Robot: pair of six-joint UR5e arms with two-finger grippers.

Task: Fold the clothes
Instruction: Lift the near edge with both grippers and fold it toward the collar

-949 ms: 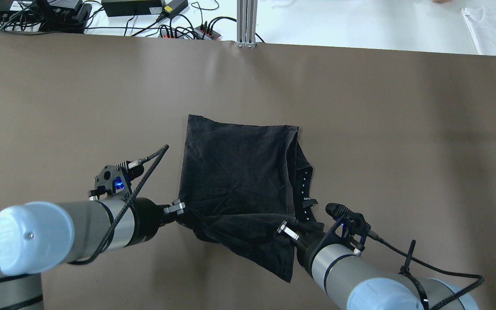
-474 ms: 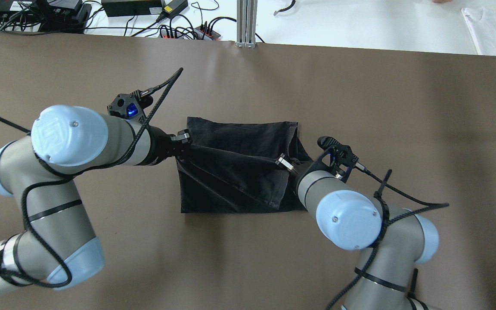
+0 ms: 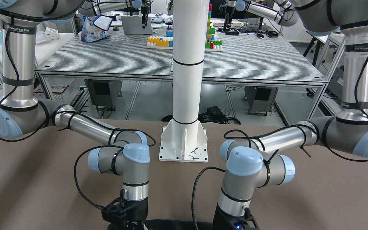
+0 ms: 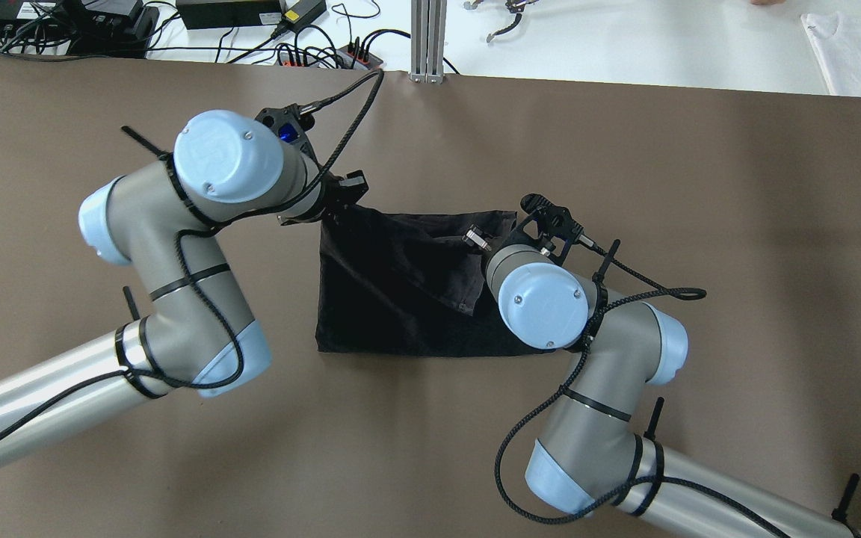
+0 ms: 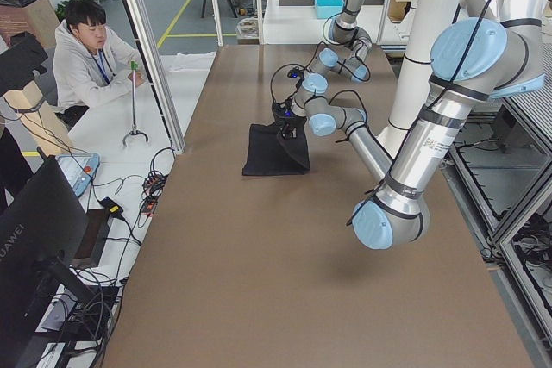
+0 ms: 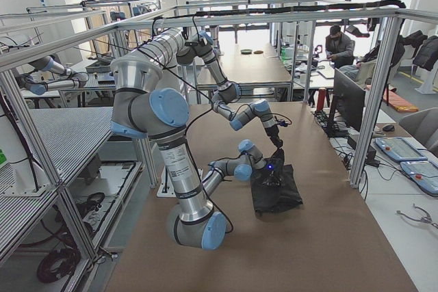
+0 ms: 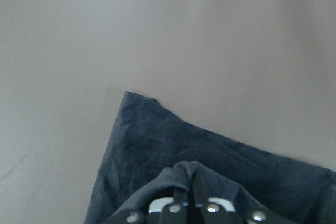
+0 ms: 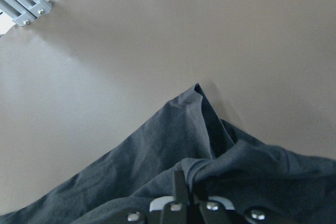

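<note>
**A:** Black cloth pinched tight in the left gripper (image 7: 192,184), jaws closed on a bunched fold of the garment (image 4: 393,299).

**B:** Same story at the right gripper (image 8: 185,182): clamped shut on a raised ridge of that dark fabric, up by the far right corner.

**A:** Held up off the table at both grips, sagging in loose diagonal folds between them.

**B:** Underneath, flat on the brown table cover (image 4: 699,224). Roughly rectangular, with a straight near edge.

**A:** Sitting mid-table, right between the two wrists.

**B:** Further out, past the far edge: white bench (image 4: 625,37), power strip (image 4: 359,56) amid tangled cables, aluminium post (image 4: 428,37).

**A:** And a white T-shirt (image 4: 860,52) laid out at the far right corner.

**B:** Seated operator (image 5: 86,62) at the bench in the left-end view, grey hoodie.
</note>
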